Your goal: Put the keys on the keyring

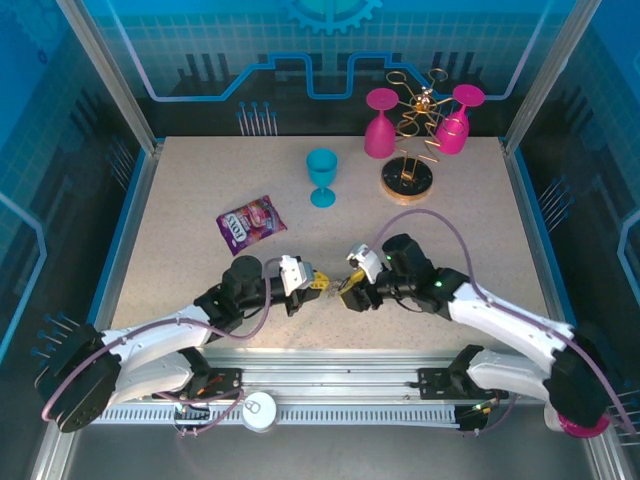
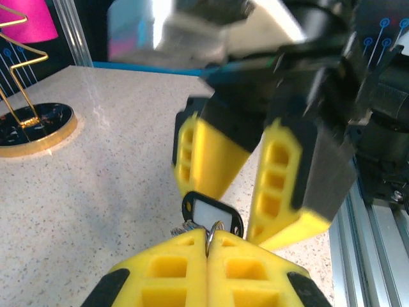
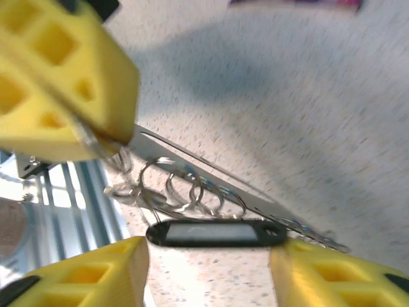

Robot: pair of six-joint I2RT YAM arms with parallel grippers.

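My left gripper (image 2: 209,235) is shut on a thin metal ring of the keyring (image 2: 215,231), well above the table near its front edge. A black oval tag with a pale window (image 2: 214,213) hangs at the fingertips, and a small silver key end (image 2: 181,226) pokes out beside it. In the right wrist view the tag (image 3: 216,233) lies below a cluster of small metal rings (image 3: 192,187). My right gripper (image 3: 211,259) is open, one finger on each side of the tag. From above, the left gripper (image 1: 320,283) and right gripper (image 1: 349,289) meet tip to tip.
A blue goblet (image 1: 322,177) stands mid-table. Two pink goblets (image 1: 380,125) (image 1: 455,120) hang on a gold wire stand (image 1: 418,128) at the back right. A purple packet (image 1: 251,223) lies to the left. An aluminium rail (image 1: 330,382) runs along the near edge.
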